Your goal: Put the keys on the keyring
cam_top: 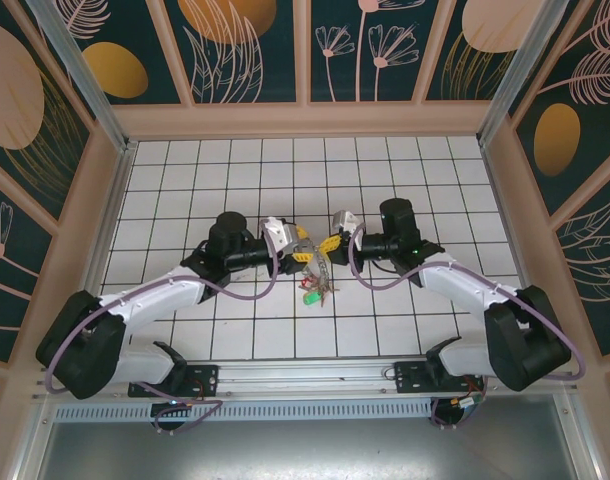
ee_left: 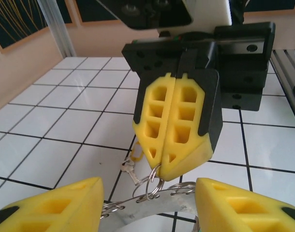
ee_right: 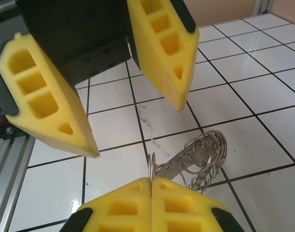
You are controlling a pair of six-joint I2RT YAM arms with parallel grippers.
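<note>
Mid-task, by my read: the keys [cam_top: 311,293], red and green heads, hang from the keyring at lower centre, apparently still threaded, can't confirm. The right gripper [ee_left: 159,168] is pinched tight on a loop of the keyring [ee_right: 201,159]. The left gripper [ee_right: 134,128] is half-spread, straddling the keyring, contact unclear.

Silvery keyring [ee_right: 186,162]; white gridded floor [cam_top: 435,170]
</note>
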